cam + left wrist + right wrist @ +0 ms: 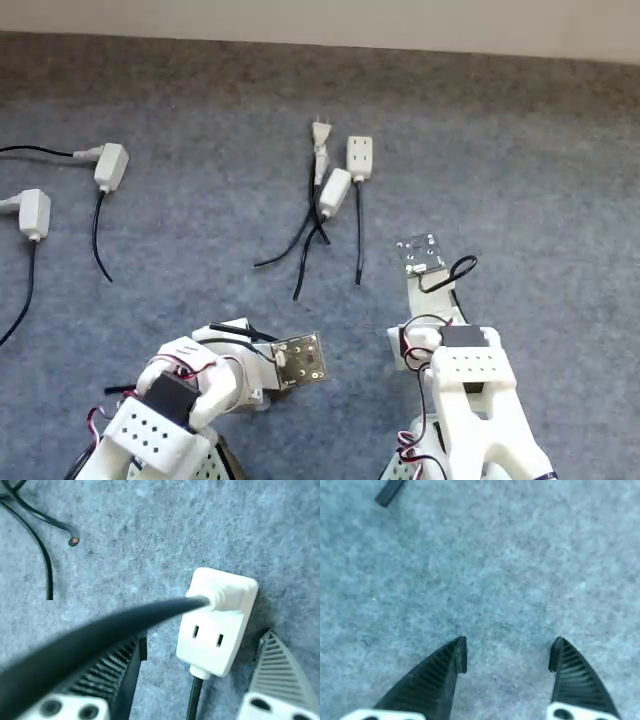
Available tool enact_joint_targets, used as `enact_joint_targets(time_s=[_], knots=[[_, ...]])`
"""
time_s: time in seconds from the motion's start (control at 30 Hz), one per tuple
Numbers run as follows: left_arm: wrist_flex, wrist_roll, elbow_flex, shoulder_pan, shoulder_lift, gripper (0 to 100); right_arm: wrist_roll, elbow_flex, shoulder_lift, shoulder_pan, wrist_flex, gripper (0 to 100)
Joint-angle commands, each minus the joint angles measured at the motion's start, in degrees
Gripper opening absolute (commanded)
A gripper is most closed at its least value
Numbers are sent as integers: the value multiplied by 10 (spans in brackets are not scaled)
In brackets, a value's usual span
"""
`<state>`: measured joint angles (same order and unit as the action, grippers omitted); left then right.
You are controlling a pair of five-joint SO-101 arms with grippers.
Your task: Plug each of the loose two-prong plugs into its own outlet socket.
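Note:
In the left wrist view a white outlet block [220, 625] lies on the grey carpet. A white plug [227, 596] sits in one of its sockets and a two-slot socket [207, 635] below it is free. My left gripper [205, 637] is open, with a finger on each side of the block. A black cable [100, 635] crosses close in front of the camera. My right gripper [509, 640] is open over bare carpet with nothing between its fingers. A loose two-prong plug [321, 133] lies at the far middle beside an outlet block [359, 156].
Another white block [335, 190] with black cables [310, 235] lies in the middle. Two more white blocks [110, 165] [33, 212] with cables lie at the far left. A cut cable end [73, 541] and a second black cable end [390, 492] rest on the carpet.

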<state>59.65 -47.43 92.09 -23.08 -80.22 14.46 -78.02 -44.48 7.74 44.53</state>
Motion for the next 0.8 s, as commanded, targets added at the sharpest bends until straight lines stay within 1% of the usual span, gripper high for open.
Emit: enact_joint_targets(time_s=[0.0,0.07,0.17,0.23,0.3,0.43,0.53,0.63,0.77], knots=[[-33,-4,22,-8,-3,314,-4,2,-12,-4,-9,263],[-33,-4,22,-8,-3,268,-4,1,-12,-4,-10,263],[-33,-5,21,-8,-3,152,-4,-2,-7,-4,-36,263],[-33,-26,21,-8,-3,65,-4,-2,-7,-4,-39,263],[-32,-45,21,-5,-3,14,-4,-2,-7,-4,-39,263],[31,-86,-4,-4,-3,24,-4,-2,-7,-4,-41,263],[98,-92,-60,-4,-3,24,-4,-2,-7,-4,-41,263],[170,-91,-139,-7,-3,24,-4,-2,-7,-4,-41,263],[271,-91,-284,-4,-3,24,-4,-3,-7,-4,-42,263]])
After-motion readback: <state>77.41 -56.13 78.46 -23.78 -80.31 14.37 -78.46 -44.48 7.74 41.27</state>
